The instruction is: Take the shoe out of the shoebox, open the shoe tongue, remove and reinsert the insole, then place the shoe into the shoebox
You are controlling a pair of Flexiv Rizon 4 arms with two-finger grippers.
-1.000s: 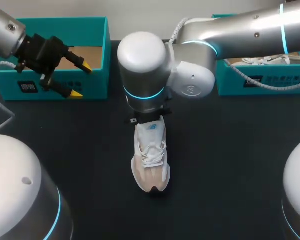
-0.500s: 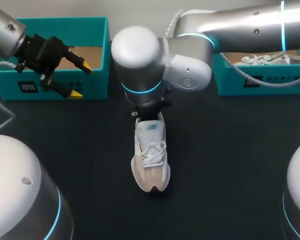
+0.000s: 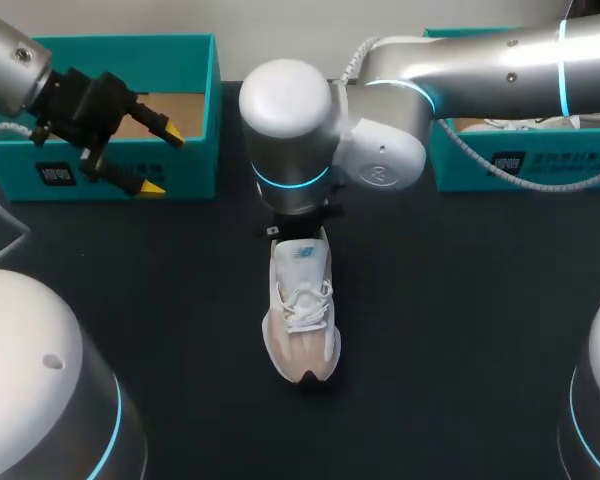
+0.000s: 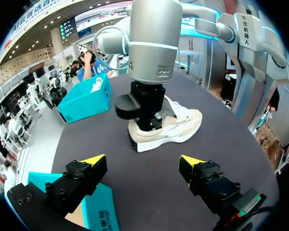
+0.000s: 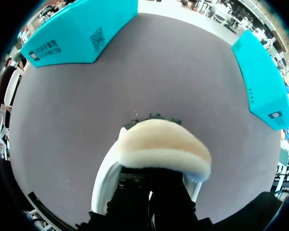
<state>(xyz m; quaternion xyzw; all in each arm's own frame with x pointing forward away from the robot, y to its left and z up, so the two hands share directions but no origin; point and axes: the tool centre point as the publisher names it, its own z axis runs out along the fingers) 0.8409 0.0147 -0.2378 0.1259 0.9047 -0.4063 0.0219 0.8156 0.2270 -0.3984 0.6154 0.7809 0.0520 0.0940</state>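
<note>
A white and beige shoe [image 3: 302, 320] lies on the dark table's middle, its toe toward the near edge. My right arm's wrist [image 3: 285, 130] hangs over the heel. My right gripper [image 5: 149, 192] reaches down into the shoe's opening just behind the beige heel [image 5: 161, 149]; its tips are hidden there and what they touch does not show. My left gripper [image 3: 162, 160] hovers open and empty before the left teal shoebox [image 3: 130, 42]. In the left wrist view the left gripper [image 4: 143, 160] faces the shoe [image 4: 183, 125] from well back.
A second teal box [image 3: 540, 165] holding another white shoe stands at the back right. Both boxes, left [image 5: 82, 29] and right [image 5: 262, 79], stand beyond the heel in the right wrist view. Bare dark table surrounds the shoe.
My right arm's wrist swayed slightly to the left and came back. The shoe and my left arm have stayed where they were.
</note>
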